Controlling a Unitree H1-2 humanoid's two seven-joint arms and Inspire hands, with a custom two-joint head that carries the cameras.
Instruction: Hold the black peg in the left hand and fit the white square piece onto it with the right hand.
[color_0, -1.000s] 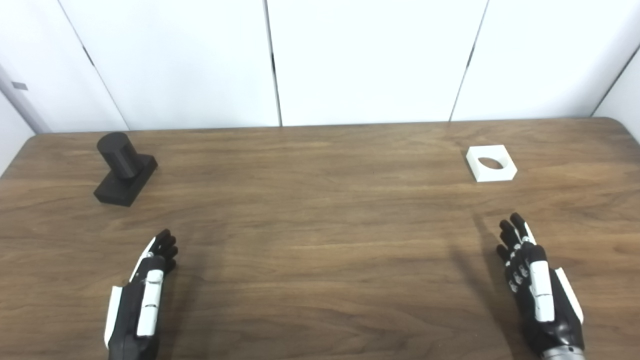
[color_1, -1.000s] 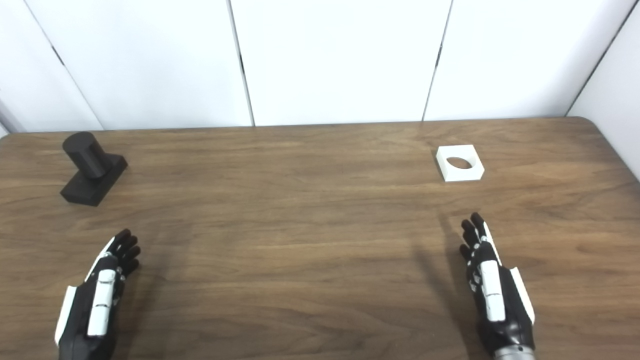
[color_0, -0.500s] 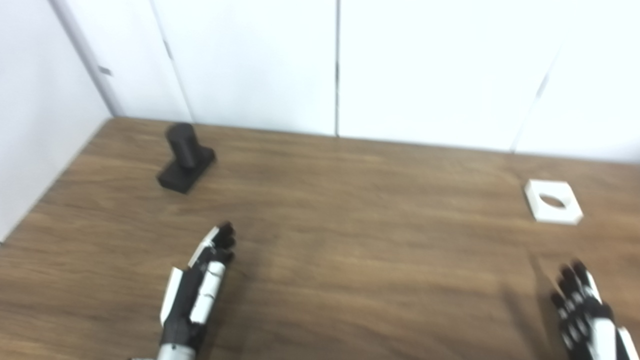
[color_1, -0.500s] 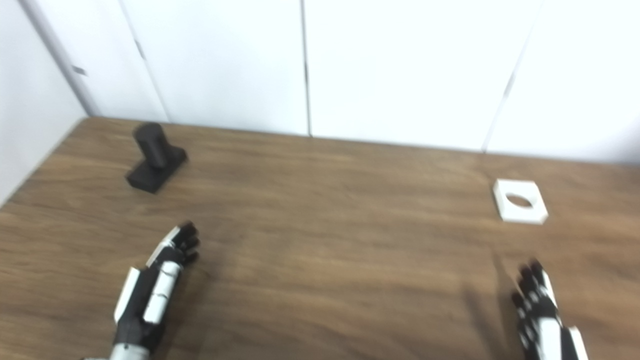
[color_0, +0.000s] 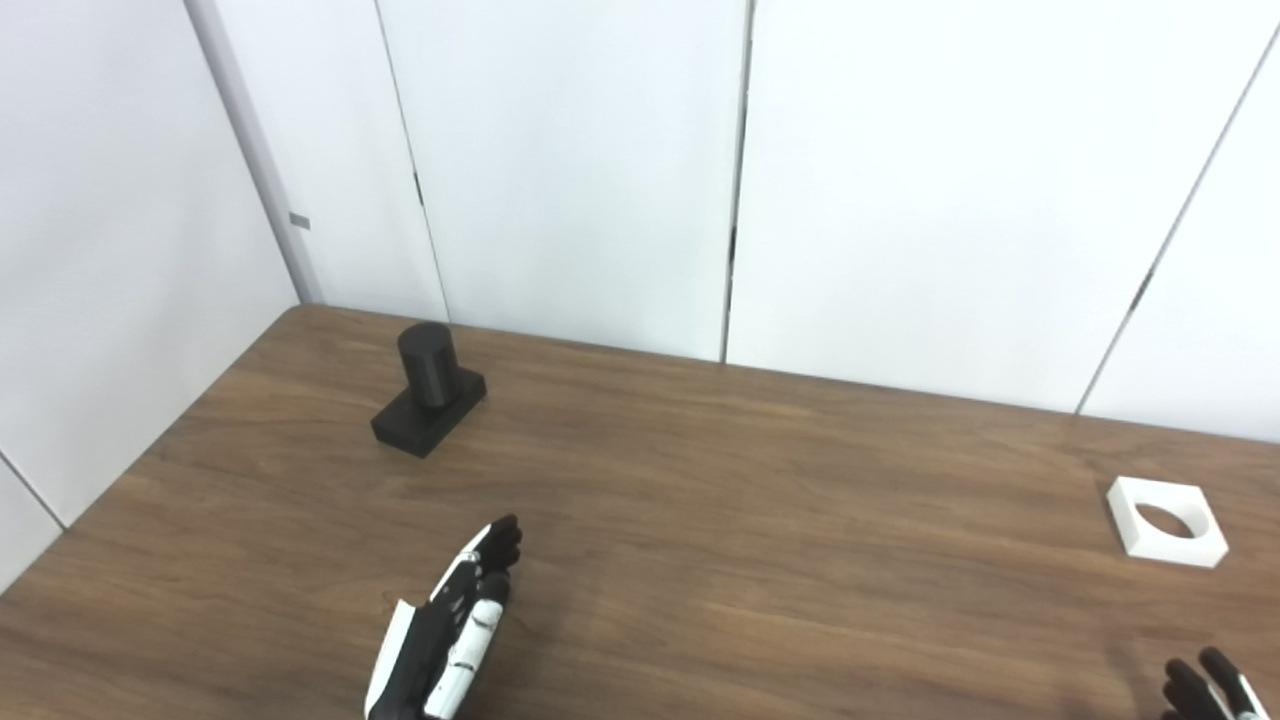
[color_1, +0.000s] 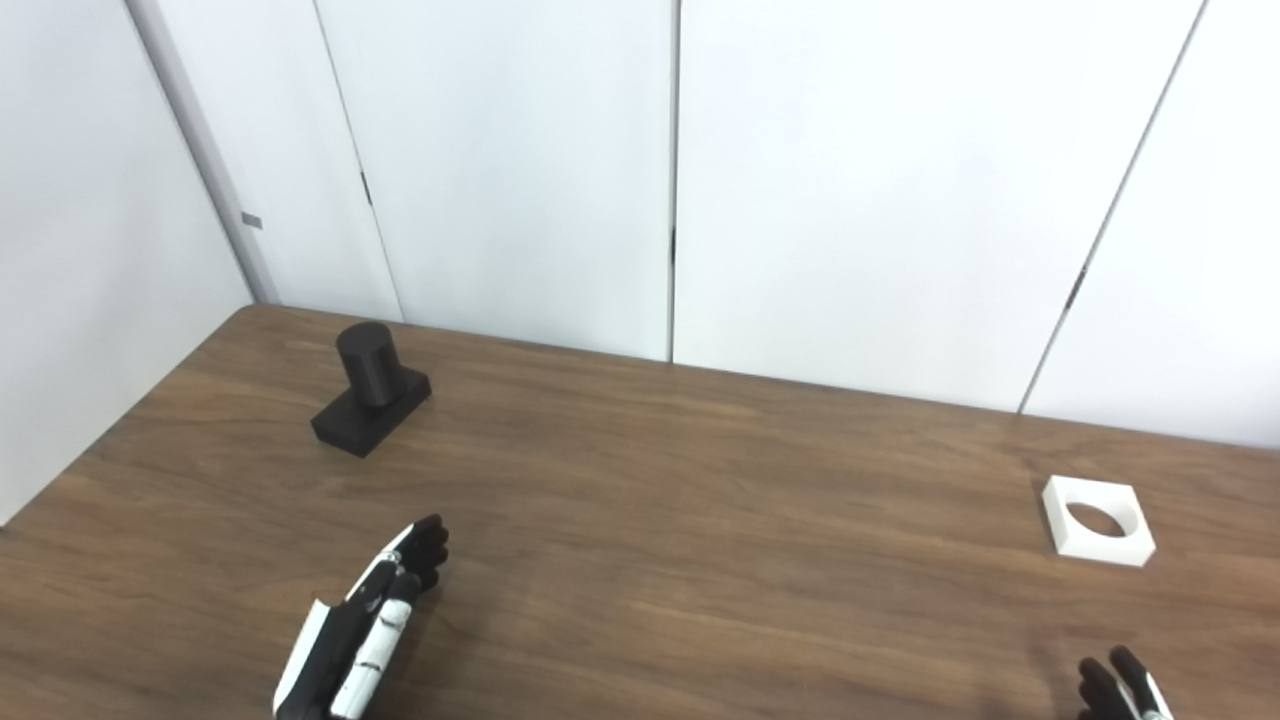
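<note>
Black peg (color_0: 428, 389) upright on its square black base, upper left of the frame, near the far left corner of the wooden table (color_0: 760, 520). Well apart from the left hand (color_0: 450, 635), up and slightly left of its fingertips, nothing on the bare wood between them. Left hand at lower left of centre, held edge-on, fingers extended and close together, pointing toward the far edge, gripping nothing. White square piece (color_0: 1166, 521) with a round hole through it, flat on the table at right of the frame, near the right border. Right hand (color_1: 1122, 688) at the lower right corner, mostly cut off by the bottom edge; only dark fingertips showing, spread slightly, holding nothing visible; how far open cannot be told. White piece up from those fingertips, apart from them, open table between. Peg and white piece far apart, on opposite sides. White wall panels (color_0: 560, 170) behind the table.
</note>
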